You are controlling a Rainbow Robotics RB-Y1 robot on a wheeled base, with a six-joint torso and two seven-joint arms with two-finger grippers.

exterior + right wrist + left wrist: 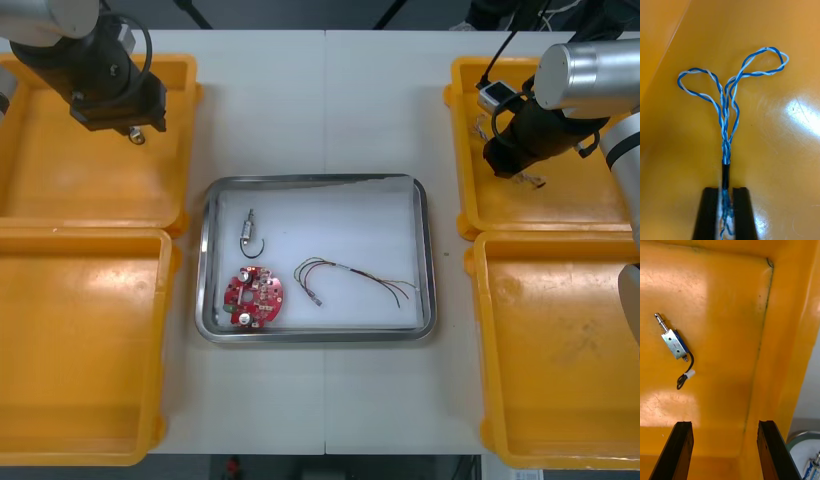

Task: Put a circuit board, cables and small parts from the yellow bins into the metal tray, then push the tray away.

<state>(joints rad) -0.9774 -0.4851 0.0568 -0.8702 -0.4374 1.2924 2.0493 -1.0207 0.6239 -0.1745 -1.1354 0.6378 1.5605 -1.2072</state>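
At the desk's [320,100] far right corner, the right hand [725,189] is closing on a twisted blue and white cable [728,108] in a yellow bin [560,215]; at the far left corner, the left hand [724,423], fingers apart, hangs above a small metal part [674,345].

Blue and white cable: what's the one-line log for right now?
right gripper: closing on blue and white cable, far right bin | left gripper: open near small metal part, far left bin | metal tray: circuit board in

Front camera looking steeply down on table [320,100]. Wrist cameras pointing close into far yellow bins [60,170]. Left wrist, front sharing metal tray [798,437] corner.
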